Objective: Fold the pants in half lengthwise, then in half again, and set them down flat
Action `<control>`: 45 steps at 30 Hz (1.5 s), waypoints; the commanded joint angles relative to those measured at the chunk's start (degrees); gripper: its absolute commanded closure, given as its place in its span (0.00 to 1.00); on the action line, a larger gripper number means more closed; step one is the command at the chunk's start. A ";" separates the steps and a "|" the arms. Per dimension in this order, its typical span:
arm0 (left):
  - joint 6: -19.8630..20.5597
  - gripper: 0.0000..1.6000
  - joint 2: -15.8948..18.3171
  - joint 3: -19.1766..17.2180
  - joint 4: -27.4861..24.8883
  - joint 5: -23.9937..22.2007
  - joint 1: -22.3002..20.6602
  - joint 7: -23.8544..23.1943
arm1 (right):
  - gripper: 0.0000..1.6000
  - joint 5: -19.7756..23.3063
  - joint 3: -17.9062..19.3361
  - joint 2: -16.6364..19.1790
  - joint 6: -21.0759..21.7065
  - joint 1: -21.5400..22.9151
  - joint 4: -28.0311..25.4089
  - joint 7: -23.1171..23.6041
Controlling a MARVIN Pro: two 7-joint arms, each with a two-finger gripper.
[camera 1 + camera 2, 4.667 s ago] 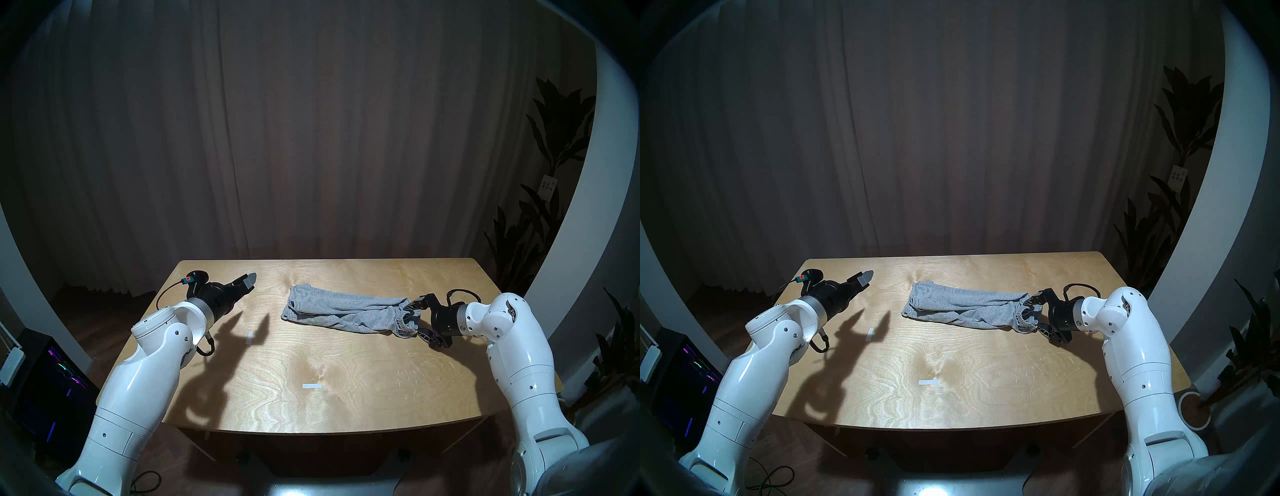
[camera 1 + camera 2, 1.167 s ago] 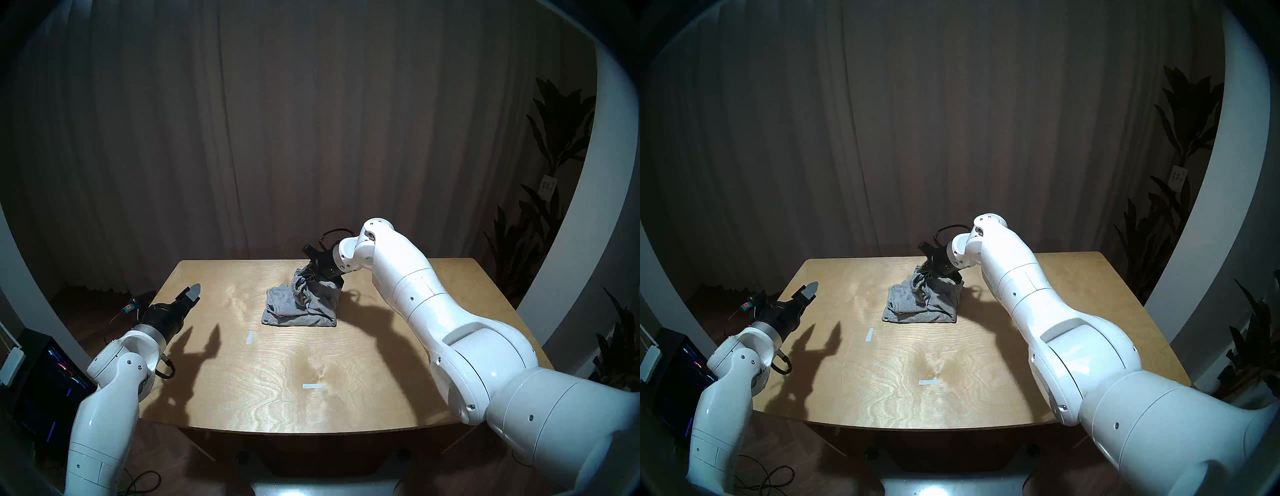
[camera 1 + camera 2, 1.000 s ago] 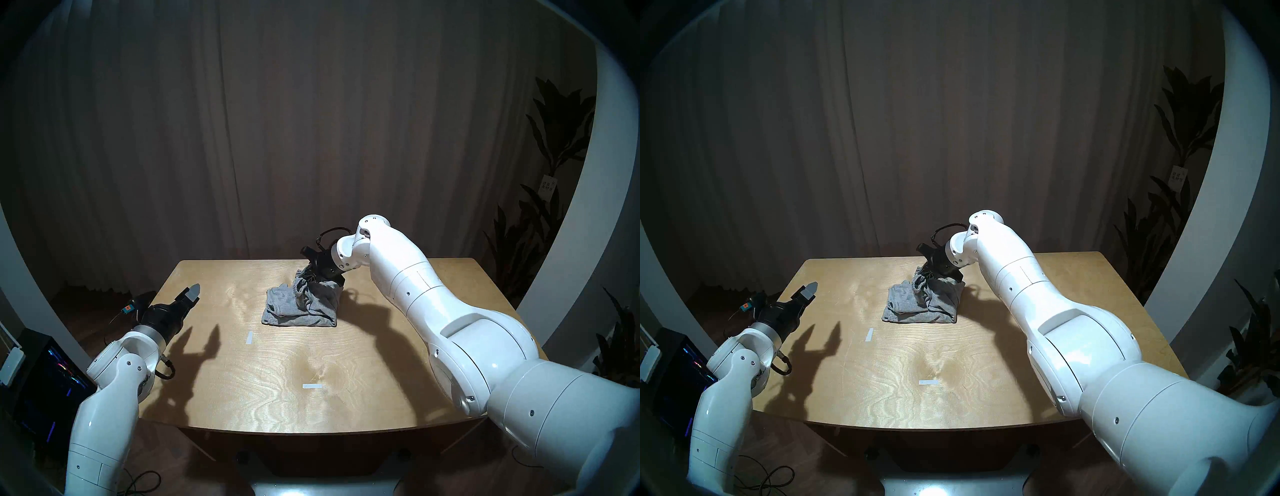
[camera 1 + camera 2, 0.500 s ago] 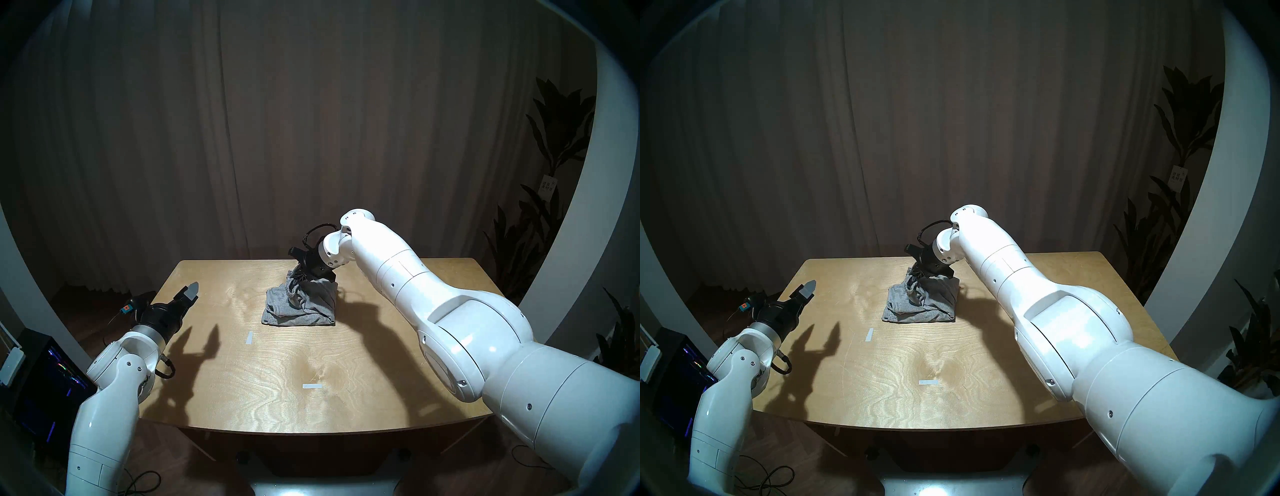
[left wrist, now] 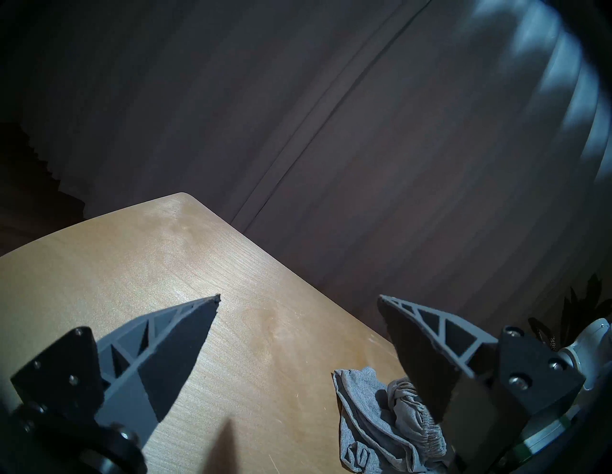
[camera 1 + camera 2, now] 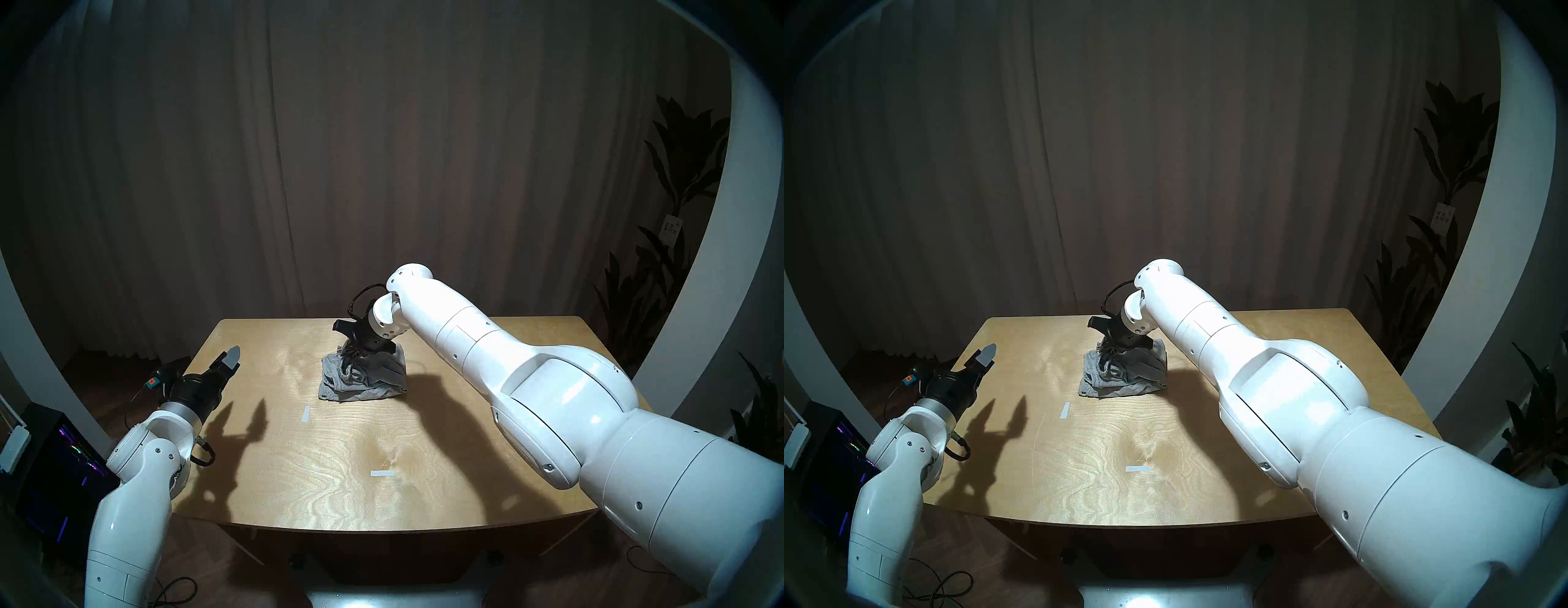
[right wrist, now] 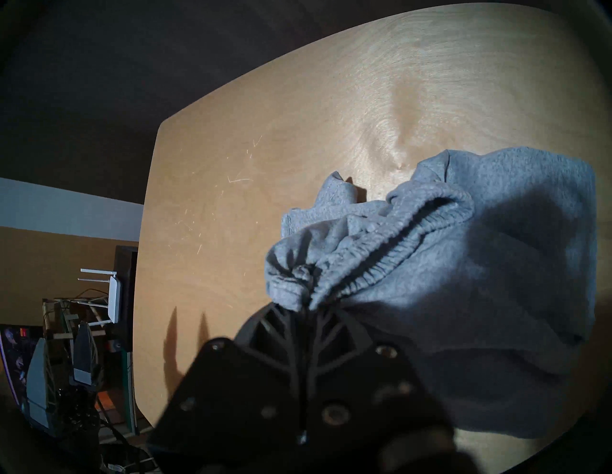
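My right pincer [image 7: 303, 309] is clamped on the waistband of the pants [image 6: 365, 378], which sit in a lumpy heap near the far middle of the counter [image 6: 382, 446]. If I let go here, the bunched top may flop and not lie flat. My left pincer [image 5: 298, 298] waits wide apart, holding nothing.

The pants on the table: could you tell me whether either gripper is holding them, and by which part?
The right gripper is shut on the pants at the gathered elastic waistband. The left gripper is open, holding nothing.
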 commanded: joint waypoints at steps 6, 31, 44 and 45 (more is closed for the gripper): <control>-1.20 0.00 -0.38 -0.83 -1.72 0.22 0.61 -0.91 | 0.77 -5.22 -5.15 -4.77 -5.42 2.81 3.67 6.22; -0.41 0.00 -0.24 -0.08 -3.64 1.51 0.94 -1.61 | 0.00 -7.42 -9.73 -2.01 0.97 3.25 -1.07 21.51; 0.80 0.00 0.28 1.64 -4.41 2.27 0.25 -1.51 | 0.00 -4.95 -10.26 -1.79 0.97 5.11 5.01 14.24; 0.84 0.00 0.23 1.67 -4.49 2.32 0.23 -1.49 | 0.00 -4.99 -10.33 -1.87 0.97 5.30 4.75 14.31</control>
